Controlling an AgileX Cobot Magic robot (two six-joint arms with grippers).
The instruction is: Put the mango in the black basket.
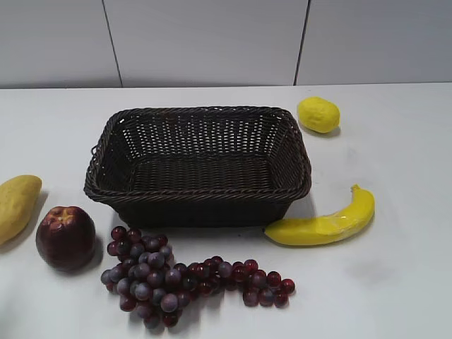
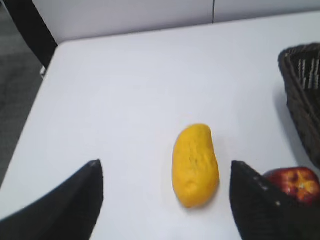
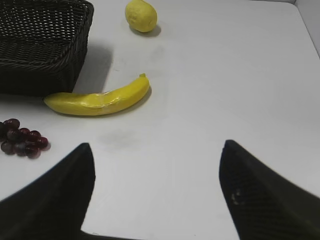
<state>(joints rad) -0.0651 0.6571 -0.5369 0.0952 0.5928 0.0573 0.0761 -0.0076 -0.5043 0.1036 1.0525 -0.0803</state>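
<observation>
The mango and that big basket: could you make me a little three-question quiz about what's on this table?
1. True or false: the mango already lies inside the black basket.
2. Which fruit lies closest to the mango? A) lemon B) apple C) banana
3. Fill in: the left hand is ____, with the mango on the table between its fingers' line of sight.

Key:
1. False; it lies on the table to the basket's left, and the basket holds nothing.
2. B
3. open

The right hand is open too, holding nothing.
</observation>
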